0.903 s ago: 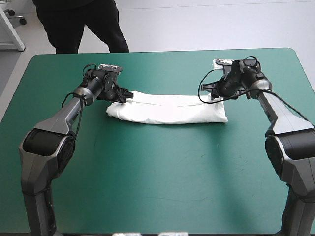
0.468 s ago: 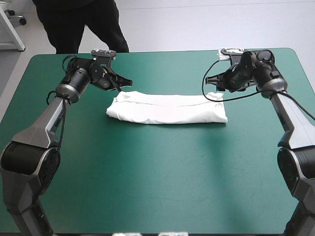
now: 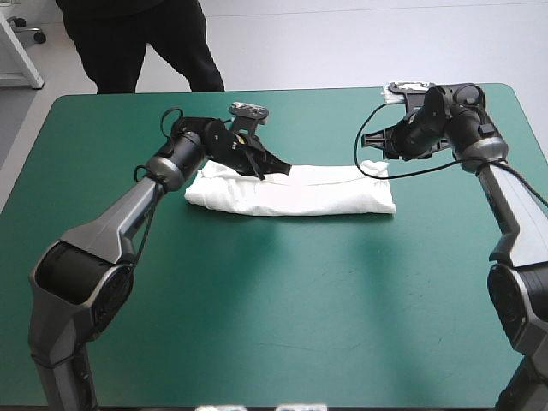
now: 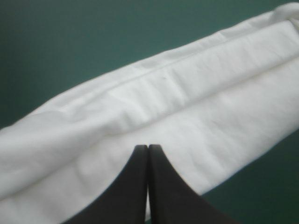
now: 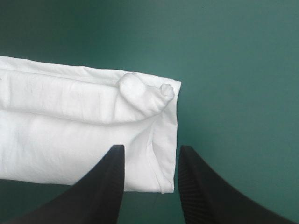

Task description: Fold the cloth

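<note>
**Item: T-shirt** (image 3: 291,190), white. Folded lengthwise into a long narrow band with a seam-like crease along it. Lies flat on the far half of the surface (image 3: 274,325), roughly midway between its left and right edges and parallel to the far edge. One small bunched lump (image 5: 145,93) sits at the far corner of its right end.

**Left pincer** (image 3: 278,168). Fingers pressed together into a single point, with no cloth seen between them. Poised over the band's far long edge, toward its left half.

**Right pincer** (image 5: 149,149). Fingers parted and empty. The band's right end lies just ahead of and under the gap. In the high view it sits raised by the far right corner of the cloth.

**Stage (judged).** Lengthwise folds done; the crosswise fold, end over end, remains. Neither pincer holds anything yet.

**Next move (judged).** The right pincer should lower onto the right end and take all layers, lump included. The left pincer must part its fingers before it can grip, or press down as an anchor.
</note>
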You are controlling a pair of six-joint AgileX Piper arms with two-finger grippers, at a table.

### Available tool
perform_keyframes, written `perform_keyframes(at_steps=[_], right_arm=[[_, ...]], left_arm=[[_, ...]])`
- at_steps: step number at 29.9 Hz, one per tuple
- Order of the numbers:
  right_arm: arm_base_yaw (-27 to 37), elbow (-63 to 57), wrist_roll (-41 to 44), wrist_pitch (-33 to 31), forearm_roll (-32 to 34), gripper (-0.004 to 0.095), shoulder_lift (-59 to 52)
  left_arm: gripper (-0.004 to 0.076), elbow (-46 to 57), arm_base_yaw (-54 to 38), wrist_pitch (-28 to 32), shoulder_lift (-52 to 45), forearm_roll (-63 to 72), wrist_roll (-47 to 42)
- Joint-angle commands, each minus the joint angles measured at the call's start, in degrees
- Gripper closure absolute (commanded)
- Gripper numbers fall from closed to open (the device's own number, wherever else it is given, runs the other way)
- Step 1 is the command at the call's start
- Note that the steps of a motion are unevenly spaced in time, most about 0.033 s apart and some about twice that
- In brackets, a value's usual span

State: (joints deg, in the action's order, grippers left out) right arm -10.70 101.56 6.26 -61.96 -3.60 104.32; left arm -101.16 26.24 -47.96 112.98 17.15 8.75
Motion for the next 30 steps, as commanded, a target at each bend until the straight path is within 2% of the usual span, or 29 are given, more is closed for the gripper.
perform_keyframes(at_steps=[1,13,15,18,20,23,25,30], right_arm=[[0.4,1.7,0.0,1.4,0.3,0.0557,-3.3],[0.9,1.7,0.7,0.4,-0.1,0.0557,-3.3],[2.4,1.7,-0.3,0.6,-3.7,0.0555,-3.3],[6.5,1.7,-6.3,1.1,-14.2,0.0544,-3.3],[9.3,1.0,-9.6,-0.4,-18.3,0.0481,-3.3],[12.0,-1.3,-10.0,-1.6,-17.8,0.0300,-3.1],[12.8,-3.9,-10.8,-1.0,-18.5,0.0221,-3.0],[12.9,-8.4,-16.1,0.3,-25.1,0.0209,-0.8]], left_arm=[[0.0733,-1.6,2.6,3.3,-1.5,1.3,0.1],[0.0733,-1.6,5.0,4.5,7.0,1.3,0.1],[0.0733,-1.6,5.0,3.5,7.5,1.3,0.1],[0.0733,-1.6,5.0,2.4,7.6,1.3,0.1],[0.0733,-1.6,5.0,1.9,7.5,1.3,0.1],[0.0733,-1.6,5.0,1.9,7.5,1.3,0.1],[0.0733,-1.6,5.0,2.0,7.5,1.3,0.1],[0.0733,-1.6,5.0,2.0,7.5,1.3,0.2]])
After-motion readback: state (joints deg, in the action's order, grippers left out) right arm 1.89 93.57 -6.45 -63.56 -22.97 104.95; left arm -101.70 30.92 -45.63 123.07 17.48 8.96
